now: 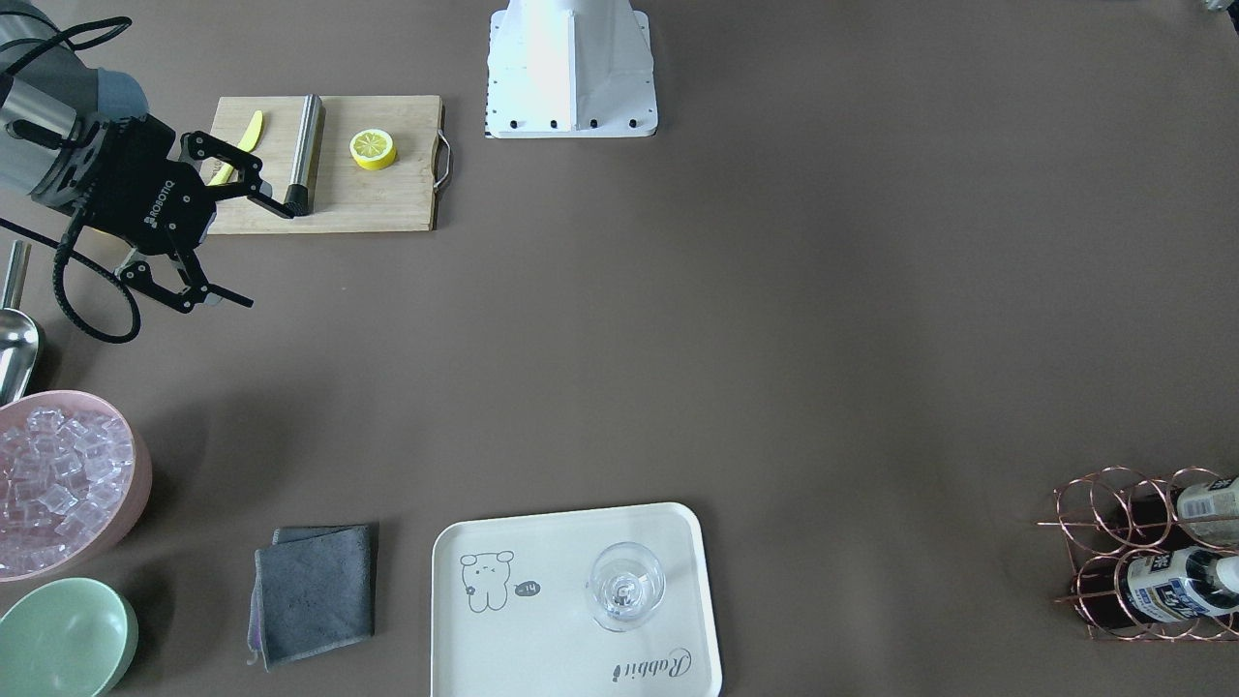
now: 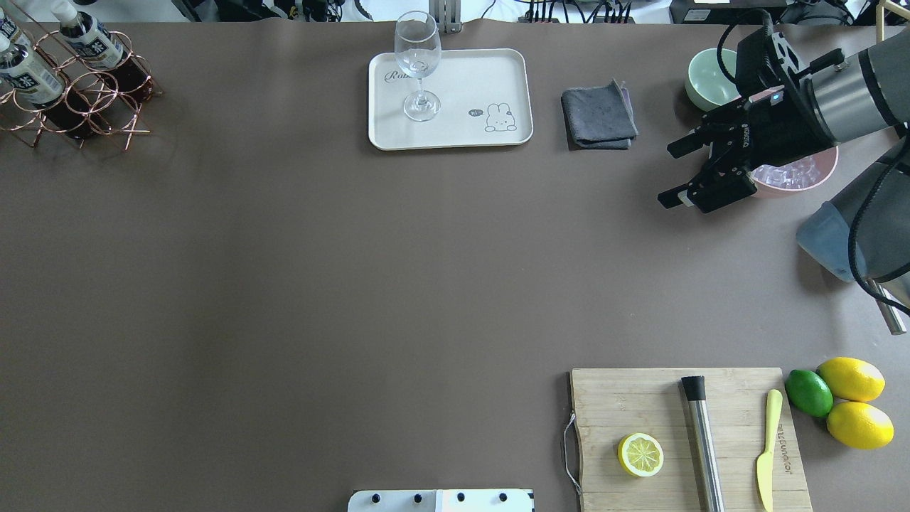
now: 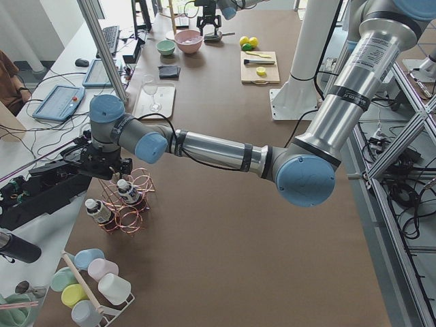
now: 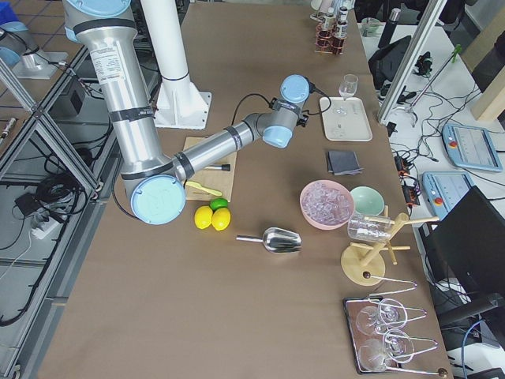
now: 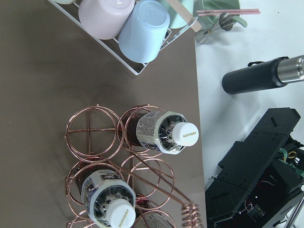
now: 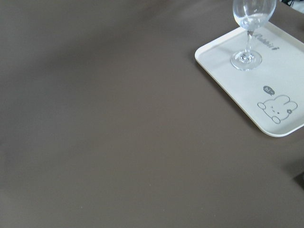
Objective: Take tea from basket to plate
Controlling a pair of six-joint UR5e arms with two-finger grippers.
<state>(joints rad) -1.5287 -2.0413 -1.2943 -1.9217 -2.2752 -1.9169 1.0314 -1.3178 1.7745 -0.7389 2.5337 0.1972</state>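
Note:
The copper wire basket [image 5: 92, 130] stands at the table's end, also in the overhead view [image 2: 85, 107] and front view [image 1: 1113, 542]. Tea bottles with white caps stand in its cells: one [image 5: 166, 133] and another [image 5: 111, 202]; a third is barely visible at the bottom edge. My left gripper [image 3: 102, 163] hovers above the basket; it is open. The cream plate [image 2: 462, 107] [image 1: 542, 620] holds only a stemmed glass [image 2: 418, 64]. My right gripper [image 2: 668, 176] [image 1: 271, 254] is open and empty, far from the basket.
A cutting board [image 1: 368, 194] holds a lemon half, a metal muddler and a yellow knife. A pink bowl of ice [image 1: 58, 484], a green bowl [image 1: 63, 639] and a grey cloth [image 1: 315, 590] lie near the plate. A cup rack [image 5: 128, 23] and the table's edge are close to the basket.

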